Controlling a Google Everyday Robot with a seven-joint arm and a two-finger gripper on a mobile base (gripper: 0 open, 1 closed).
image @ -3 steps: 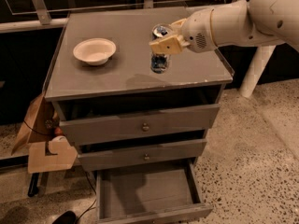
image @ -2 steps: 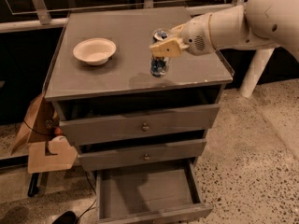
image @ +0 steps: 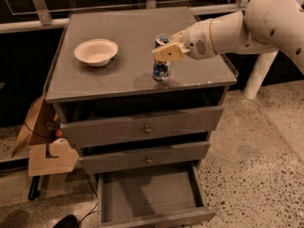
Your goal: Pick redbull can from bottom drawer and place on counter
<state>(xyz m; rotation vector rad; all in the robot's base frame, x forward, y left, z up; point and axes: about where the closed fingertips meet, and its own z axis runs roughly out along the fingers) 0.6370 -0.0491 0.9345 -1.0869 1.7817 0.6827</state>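
The redbull can [image: 161, 70], slim and blue-and-silver, is held upright just above the counter [image: 118, 75] near its front edge, right of centre. My gripper [image: 166, 51] reaches in from the right, and its beige fingers [image: 167, 52] close around the can's upper half. The can's base is still slightly above the counter top. The bottom drawer [image: 147, 198] is pulled open below, and its plain floor shows with nothing on it.
A white bowl [image: 96, 51] sits on the counter's left side. The two upper drawers [image: 142, 129] with small knobs are nearly closed. Cardboard pieces [image: 45, 146] lean at the cabinet's left. My white arm [image: 256, 23] spans the right side.
The gripper and the can have come down very slightly towards the counter. Nothing else has moved.
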